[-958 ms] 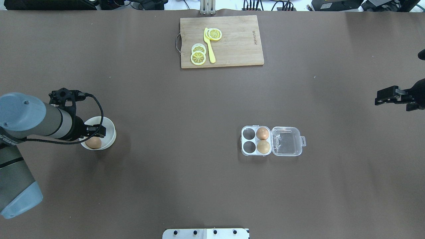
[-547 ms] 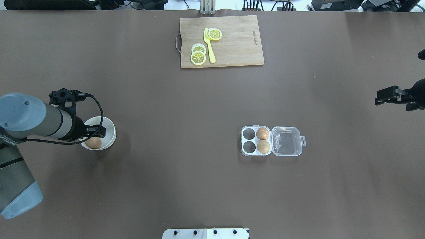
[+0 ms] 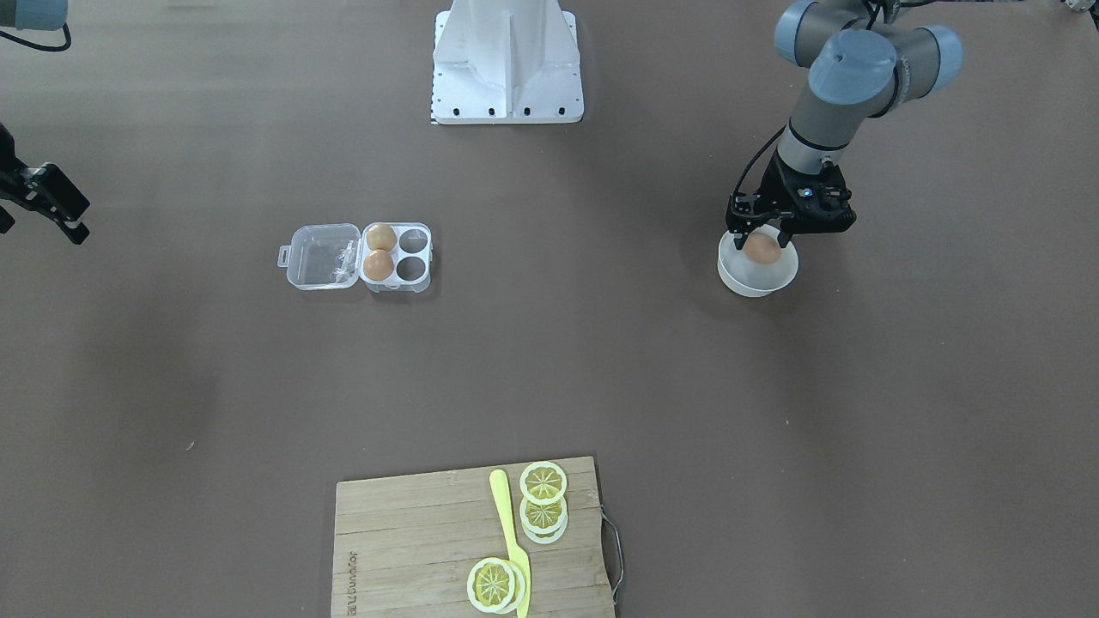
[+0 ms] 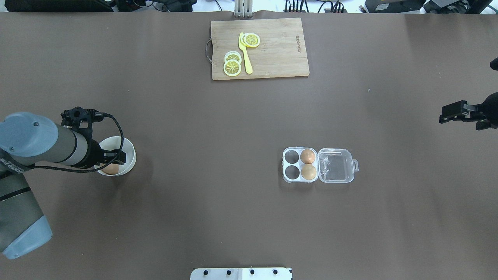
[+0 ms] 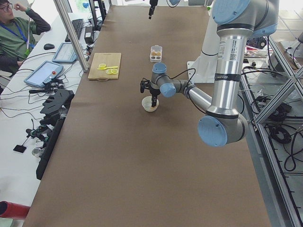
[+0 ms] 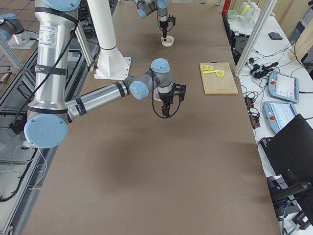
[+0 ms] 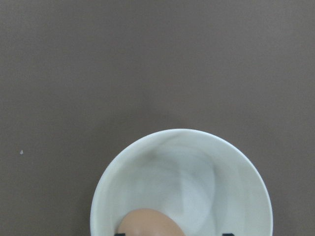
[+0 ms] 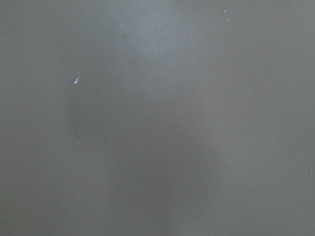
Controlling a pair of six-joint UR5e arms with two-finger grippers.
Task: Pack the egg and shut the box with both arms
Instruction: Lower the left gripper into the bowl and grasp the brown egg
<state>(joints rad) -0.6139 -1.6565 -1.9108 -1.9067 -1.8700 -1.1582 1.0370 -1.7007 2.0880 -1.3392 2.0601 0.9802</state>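
Near the robot's edge of the table the box lies open, two cells filled. By the left edge the left claw, spread, straddles the egg in its bowl: lifting, packing, closing remain. The right claw is open.

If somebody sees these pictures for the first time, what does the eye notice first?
First, the left gripper, which hangs open just over the egg in the white bowl on the robot's left side of the table. Next, the clear box nearer the middle, its lid lying open, with two eggs in the cells beside the hinge and two cells empty. The yellow lemon slices on the wooden cutting board also stand out.
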